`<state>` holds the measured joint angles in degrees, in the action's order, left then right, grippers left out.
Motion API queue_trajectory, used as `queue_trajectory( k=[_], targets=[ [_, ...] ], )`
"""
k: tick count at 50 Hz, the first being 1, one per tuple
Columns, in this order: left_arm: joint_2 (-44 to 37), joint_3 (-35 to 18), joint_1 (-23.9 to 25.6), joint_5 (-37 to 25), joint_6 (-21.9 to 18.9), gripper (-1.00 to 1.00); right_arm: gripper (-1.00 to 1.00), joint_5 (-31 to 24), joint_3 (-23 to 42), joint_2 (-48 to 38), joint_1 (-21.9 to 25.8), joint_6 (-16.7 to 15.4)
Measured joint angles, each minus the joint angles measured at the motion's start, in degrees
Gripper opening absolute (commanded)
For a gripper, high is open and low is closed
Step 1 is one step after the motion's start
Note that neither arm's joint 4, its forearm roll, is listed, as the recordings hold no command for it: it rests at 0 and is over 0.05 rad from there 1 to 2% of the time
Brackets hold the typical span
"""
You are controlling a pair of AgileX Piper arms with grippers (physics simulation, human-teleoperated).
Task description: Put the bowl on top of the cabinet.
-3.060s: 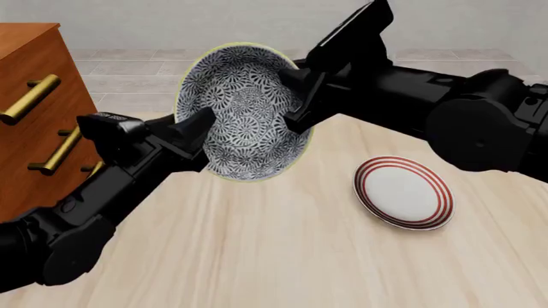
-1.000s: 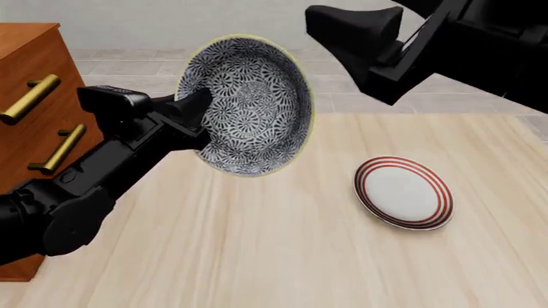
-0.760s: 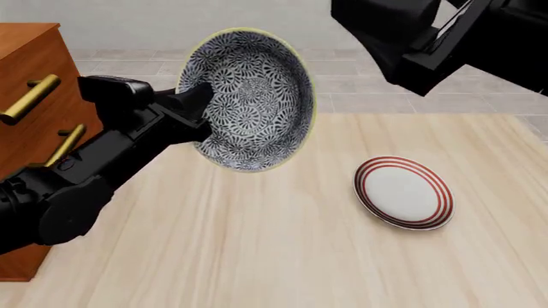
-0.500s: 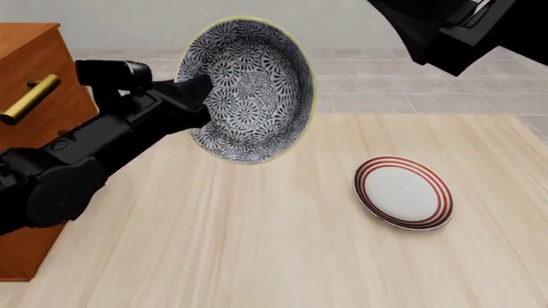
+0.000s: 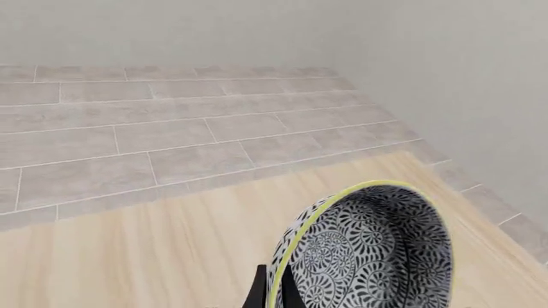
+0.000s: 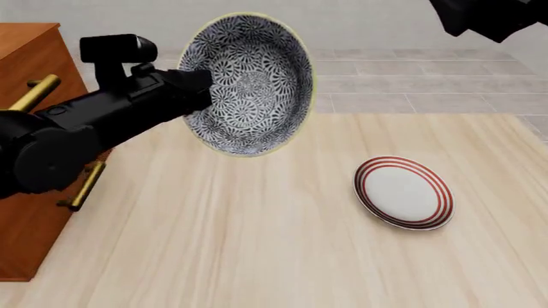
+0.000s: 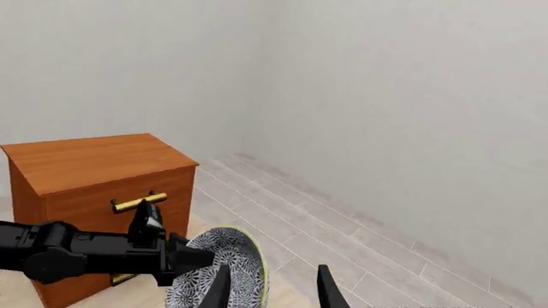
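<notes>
- We hold the bowl [image 6: 250, 83] in the left pincer [image 6: 195, 86], pinching its rim on the side nearest the cabinet [image 6: 30, 167]. The bowl is off the bench [image 6: 256, 237], tipped on edge, its patterned inside facing the front camera.
- The left wrist view shows the yellow-green rim between the two dark fingertips [image 5: 256, 295], so we judge the grip is on the rim only. That would explain the steep tilt: the weight hangs from one side.
- The bowl sits in the air above the far left part of the bench, just beside the cabinet and still below the level of its top. The carry looks well along; what remains is to bring it over the top and level it.
- The right pincer [image 7: 272, 289] is spread and holds nothing. The right arm [image 6: 492, 16] is up at the far right corner, well apart from the bowl.
- The red-ringed plate [image 6: 402, 192] lies near the right edge of the bench, clear of the path.
- The cabinet's top edge and brass handles [image 6: 34, 93] lie close to the left arm; we judge clipping that edge to be the main risk, along with the bowl slipping in a rim-only hold.
</notes>
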<state>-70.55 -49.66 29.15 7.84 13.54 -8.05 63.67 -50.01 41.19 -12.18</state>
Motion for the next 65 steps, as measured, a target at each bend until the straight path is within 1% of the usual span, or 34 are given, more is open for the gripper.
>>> queue_trajectory(
  k=[13,26,39,54,59,65],
  targets=[
    [0.85,-3.33,0.02,-5.35,1.83,-1.0,1.0,-1.21,0.82,1.01,-0.46,1.1],
    [0.97,-7.35,-0.4,-10.97,2.21,-1.0,1.0,-2.23,1.57,1.94,-0.71,1.7],
    [0.88,-11.02,-2.27,-16.57,2.05,-1.0,1.0,-2.65,2.24,2.12,-0.75,2.38],
    [0.14,-15.84,-1.22,-23.06,5.85,-1.0,1.0,-3.22,2.9,2.57,-1.06,3.34],
    [-0.1,-18.05,-1.4,-25.96,5.66,-1.0,1.0,-3.53,3.18,2.96,-1.06,3.52],
    [-0.31,-20.86,-2.94,-30.01,3.95,-1.0,1.0,-3.88,3.44,3.35,-0.95,3.69]
  ],
)
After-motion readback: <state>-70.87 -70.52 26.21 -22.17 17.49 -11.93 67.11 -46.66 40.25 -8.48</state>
